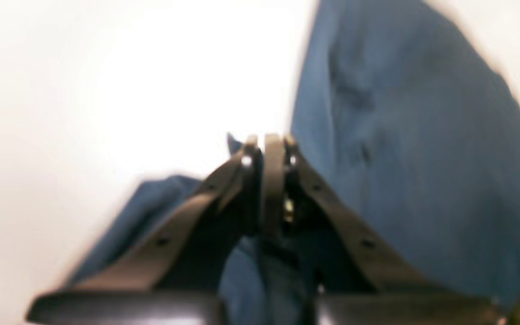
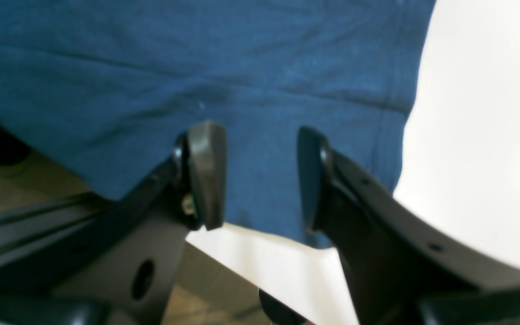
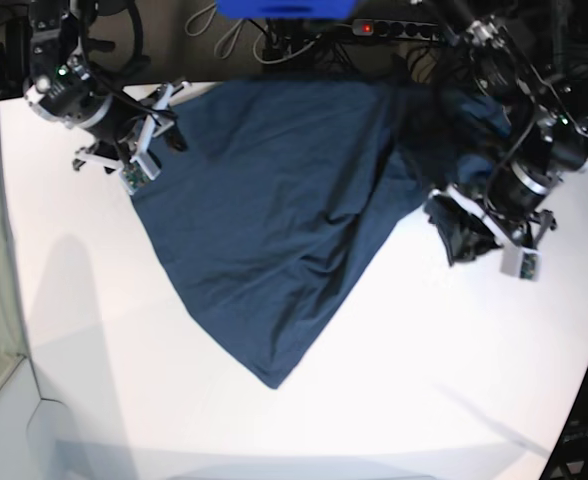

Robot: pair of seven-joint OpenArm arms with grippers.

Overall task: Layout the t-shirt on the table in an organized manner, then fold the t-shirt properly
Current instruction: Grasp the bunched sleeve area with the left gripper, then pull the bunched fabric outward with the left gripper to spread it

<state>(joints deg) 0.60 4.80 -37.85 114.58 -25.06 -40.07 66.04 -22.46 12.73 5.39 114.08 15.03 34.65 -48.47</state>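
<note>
Surface: big white table (image 3: 394, 380) with a curved edge, cables and a power strip (image 3: 399, 27) along the far side, bit of floor showing past the table edge.

Shirt: navy t-shirt (image 3: 274, 230) sprawled across the far half of the table, not flat yet. One corner points down toward the near side, and the side near the left arm is bunched into a dark wad. Creases all over the middle.

Left gripper (image 1: 269, 149): jaws pinched right together with a bit of blue cloth poking out at the tips, so it looks clamped on a fold of the shirt. View's blurry though. My guess is it's got that crumpled side so it can drag it out and open the wad up.

Right gripper (image 2: 260, 176): jaws about half open, nothing between them. It's hovering over the hem at the table edge, where some of the fabric appears to hang off the side. Probably lined up to grab that edge.

Stage: I'd say it's in the laying-out part, nowhere near folding.

Watch out for: thin cloth slipping out of the pinch, or grabbing two layers at once.
</note>
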